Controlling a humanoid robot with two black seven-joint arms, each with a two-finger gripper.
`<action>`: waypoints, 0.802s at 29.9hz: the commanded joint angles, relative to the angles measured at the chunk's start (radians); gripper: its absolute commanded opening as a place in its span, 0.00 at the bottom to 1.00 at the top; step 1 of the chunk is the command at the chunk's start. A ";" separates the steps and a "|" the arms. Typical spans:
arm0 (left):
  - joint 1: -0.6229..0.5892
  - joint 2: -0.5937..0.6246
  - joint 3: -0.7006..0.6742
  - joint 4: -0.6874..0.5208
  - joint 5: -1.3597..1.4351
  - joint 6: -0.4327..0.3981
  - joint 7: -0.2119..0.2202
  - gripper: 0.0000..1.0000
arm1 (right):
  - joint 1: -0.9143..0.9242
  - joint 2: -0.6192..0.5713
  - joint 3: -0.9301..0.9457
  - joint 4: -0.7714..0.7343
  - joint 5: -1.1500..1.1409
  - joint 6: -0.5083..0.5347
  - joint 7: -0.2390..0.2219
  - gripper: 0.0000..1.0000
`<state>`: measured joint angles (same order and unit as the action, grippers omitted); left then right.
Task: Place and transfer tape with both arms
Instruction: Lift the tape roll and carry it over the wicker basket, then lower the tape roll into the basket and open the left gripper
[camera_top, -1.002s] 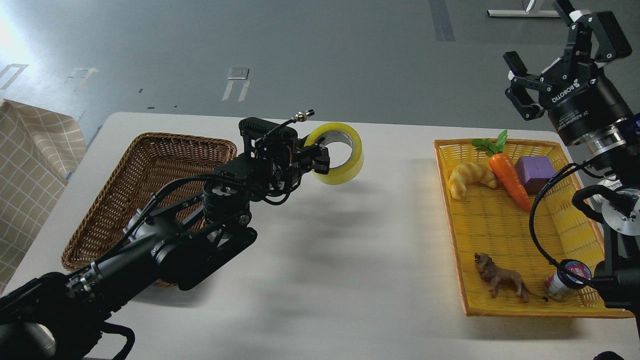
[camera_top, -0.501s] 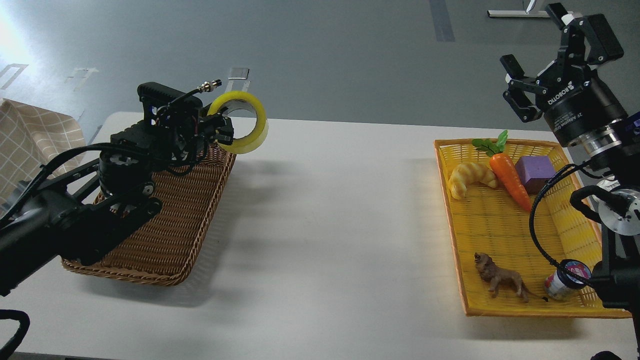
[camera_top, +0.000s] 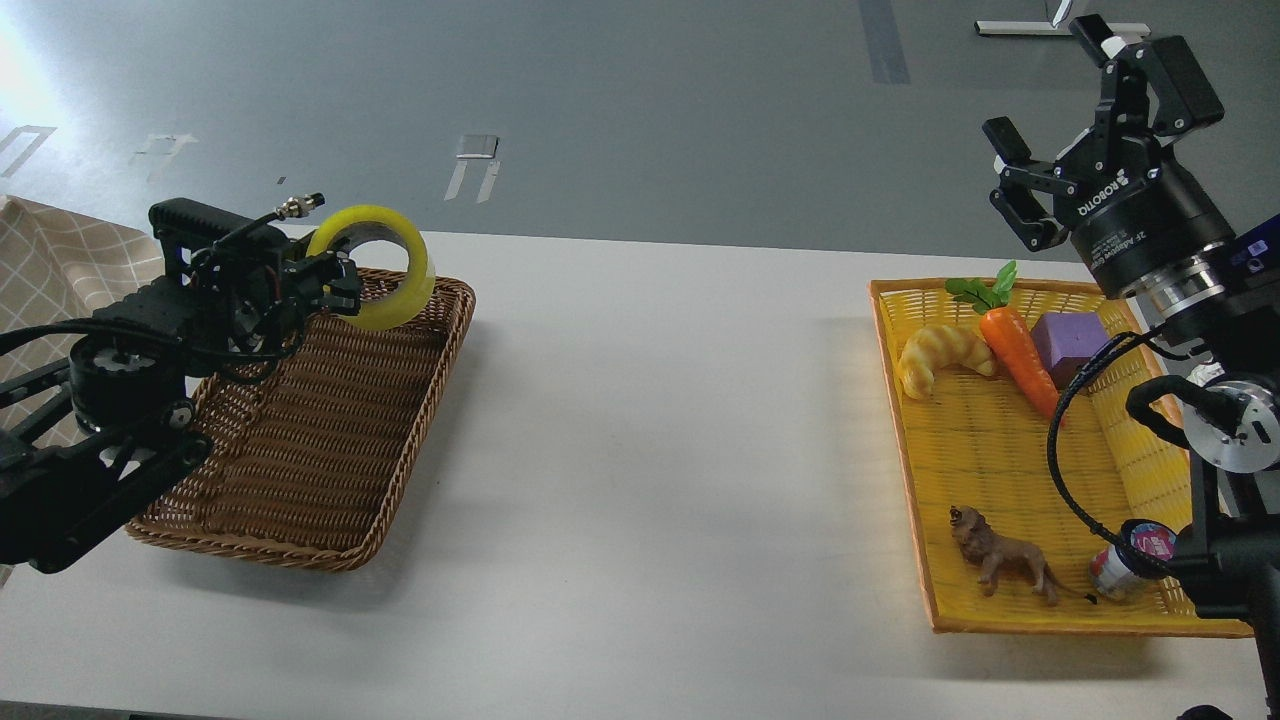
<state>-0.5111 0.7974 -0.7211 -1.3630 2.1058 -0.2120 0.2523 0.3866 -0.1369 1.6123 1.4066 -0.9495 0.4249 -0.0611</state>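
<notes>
Head view: a brown wicker basket (camera_top: 330, 470) is being shown bare inside on the left of the bench (camera_top: 660, 450), while a yellow tray (camera_top: 985, 450) on the right is being occupied by a croissant toy (camera_top: 940, 357), carrot (camera_top: 1020, 355), purple block (camera_top: 1070, 342), lion figure (camera_top: 1003, 565) and small jar (camera_top: 1125, 568). The tape (camera_top: 385, 265) is being held above the basket's far rim, clamped by the left gripper (camera_top: 335, 285), reaching in low from the left. The right gripper (camera_top: 1060, 115) is being held high with fingers spread, gripping nothing.
</notes>
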 joint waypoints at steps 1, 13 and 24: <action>0.043 0.043 -0.004 0.001 -0.001 0.025 -0.021 0.10 | 0.002 0.000 -0.003 0.000 0.000 0.000 0.000 1.00; 0.174 0.063 -0.004 0.021 -0.018 0.108 -0.053 0.10 | -0.009 0.002 -0.003 0.002 -0.002 -0.001 0.000 1.00; 0.203 0.063 0.006 0.084 -0.018 0.138 -0.105 0.10 | -0.018 0.008 -0.003 0.003 -0.008 -0.003 0.000 1.00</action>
<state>-0.3151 0.8604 -0.7169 -1.3013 2.0878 -0.0832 0.1652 0.3713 -0.1336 1.6091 1.4087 -0.9541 0.4234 -0.0615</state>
